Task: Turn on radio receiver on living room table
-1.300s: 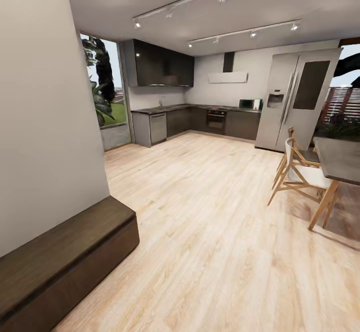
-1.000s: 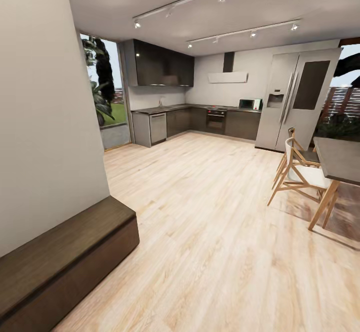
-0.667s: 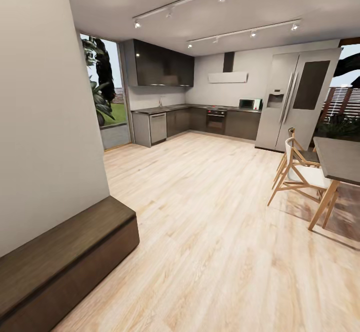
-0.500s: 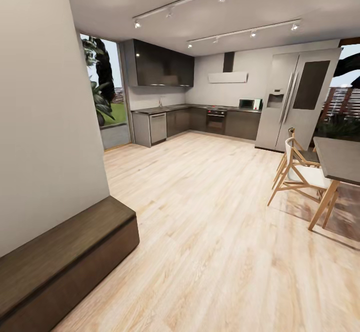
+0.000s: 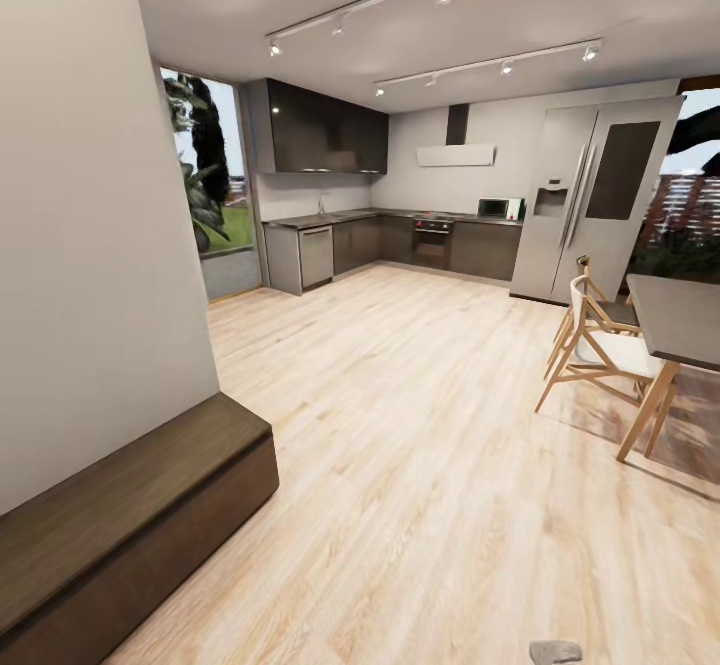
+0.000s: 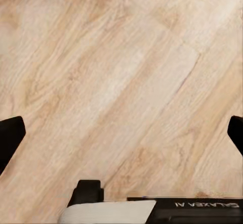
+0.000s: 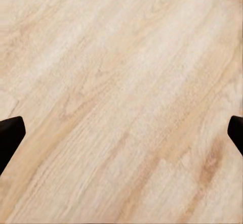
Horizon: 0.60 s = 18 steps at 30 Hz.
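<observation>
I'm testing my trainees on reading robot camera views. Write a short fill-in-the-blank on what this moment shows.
1. The head view looks into a ____ with dark cabinets.
2. The silver fridge stands against the far wall, to the ____ of the oven.
3. Both wrist views look down at a light ____ floor.

Missing words: kitchen; right; wood

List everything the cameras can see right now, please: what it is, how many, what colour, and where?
Fridge: one, silver, right end of the kitchen.
Cabinets: dark, far wall, upper and lower.
Oven: one, dark, in the lower cabinets.
Microwave: one, silver, on the far counter.
Dining table: one, dark top, wooden legs, right edge.
Chairs: two, pale wood, beside that table.
Bench: one, dark brown, against the left wall.
Floor: light wood.
Left end effector: black fingertips wide apart, over floor.
Right end effector: same.
</observation>
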### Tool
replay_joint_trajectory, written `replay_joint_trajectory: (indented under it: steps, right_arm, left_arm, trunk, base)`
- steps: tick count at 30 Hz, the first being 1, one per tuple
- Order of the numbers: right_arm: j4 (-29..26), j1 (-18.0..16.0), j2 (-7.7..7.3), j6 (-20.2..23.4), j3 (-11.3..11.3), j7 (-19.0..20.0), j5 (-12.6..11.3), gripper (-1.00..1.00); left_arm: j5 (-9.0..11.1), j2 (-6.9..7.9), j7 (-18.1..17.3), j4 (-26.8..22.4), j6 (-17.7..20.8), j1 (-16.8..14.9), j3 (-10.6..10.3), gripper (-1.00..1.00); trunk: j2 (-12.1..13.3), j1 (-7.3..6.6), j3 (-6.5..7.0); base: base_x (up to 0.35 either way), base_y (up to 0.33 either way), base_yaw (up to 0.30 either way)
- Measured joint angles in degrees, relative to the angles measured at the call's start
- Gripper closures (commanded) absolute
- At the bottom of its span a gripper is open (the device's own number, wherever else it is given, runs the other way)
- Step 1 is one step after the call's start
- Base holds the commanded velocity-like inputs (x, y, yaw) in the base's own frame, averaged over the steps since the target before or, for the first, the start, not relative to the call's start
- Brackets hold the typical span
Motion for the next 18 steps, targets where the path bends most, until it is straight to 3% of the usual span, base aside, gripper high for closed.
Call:
replay_joint_trajectory:
  steps: [1, 4, 7, 10, 18]
  right_arm:
    - [-0.1, -0.58, -0.2, 0.47, -0.02, -0.04, 0.17, -1.0]
    - [-0.41, -2.64, -1.33, 1.45, -0.08, 0.2, 0.88, -1.0]
    - [-0.42, -2.88, -1.47, 1.47, -0.03, 0.3, 0.99, -1.0]
    - [-0.42, -2.95, -1.52, 1.42, 0.02, 0.28, 1.02, -1.0]
    - [-0.3, -2.97, -1.52, 1.07, 0.21, 0.17, 1.16, -1.0]
  left_arm:
    - [0.01, -0.01, 0.07, -1.22, 0.53, -0.49, 0.01, -1.0]
    - [-0.22, 0.23, 0.41, -5.25, 3.58, -6.22, 0.36, -1.0]
    - [-0.19, 0.42, 0.51, -5.63, 7.26, -9.74, 2.56, -1.0]
    - [-0.19, 0.45, 0.33, -5.64, 8.88, -11.14, 4.31, -1.0]
    - [-0.38, 0.42, 0.24, -5.6, 8.89, -11.42, 4.82, -1.0]
  trunk:
    - [0.0, 0.0, -0.01]
    - [0.0, 0.0, -0.01]
    - [0.0, 0.0, -0.02]
    - [0.0, 0.0, -0.02]
    - [0.0, 0.0, -0.02]
  base:
    - [0.0, 0.0, 0.0]
    - [0.0, 0.0, 0.0]
    - [0.0, 0.0, 0.0]
    - [0.0, 0.0, -0.028]
    - [0.0, 0.0, -0.233]
